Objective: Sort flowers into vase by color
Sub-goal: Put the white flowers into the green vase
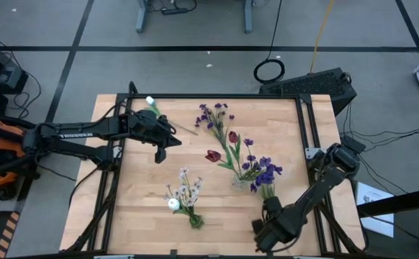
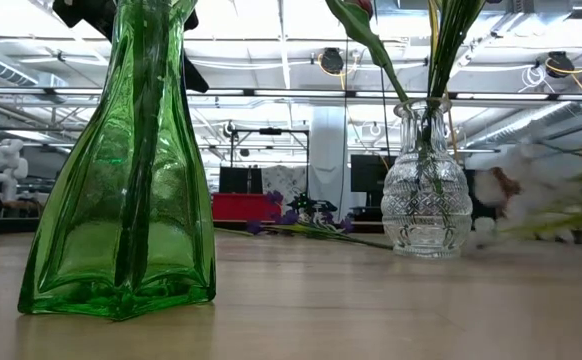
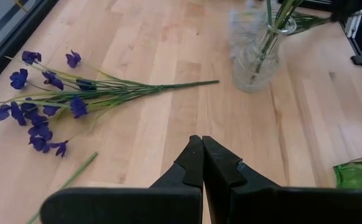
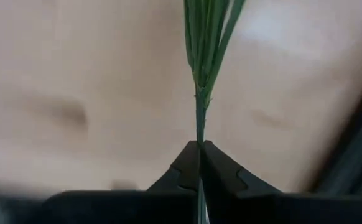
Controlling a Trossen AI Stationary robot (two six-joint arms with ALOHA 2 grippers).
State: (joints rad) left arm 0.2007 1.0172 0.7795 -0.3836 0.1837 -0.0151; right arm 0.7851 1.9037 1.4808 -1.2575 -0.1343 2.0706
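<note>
Since the right gripper (image 4: 199,146) is clenched on the green stem (image 4: 199,118) of a white flower (image 1: 267,173), a straight, slow lift is advised; the left gripper (image 3: 202,163) is pinched empty.

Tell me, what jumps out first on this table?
Probably the flowers: a clear glass vase near the middle holds red tulips and purple blooms, and a green vase at the front edge holds white sprays. The right pincer is shut on a white-flowered green stem at the front right.
</note>
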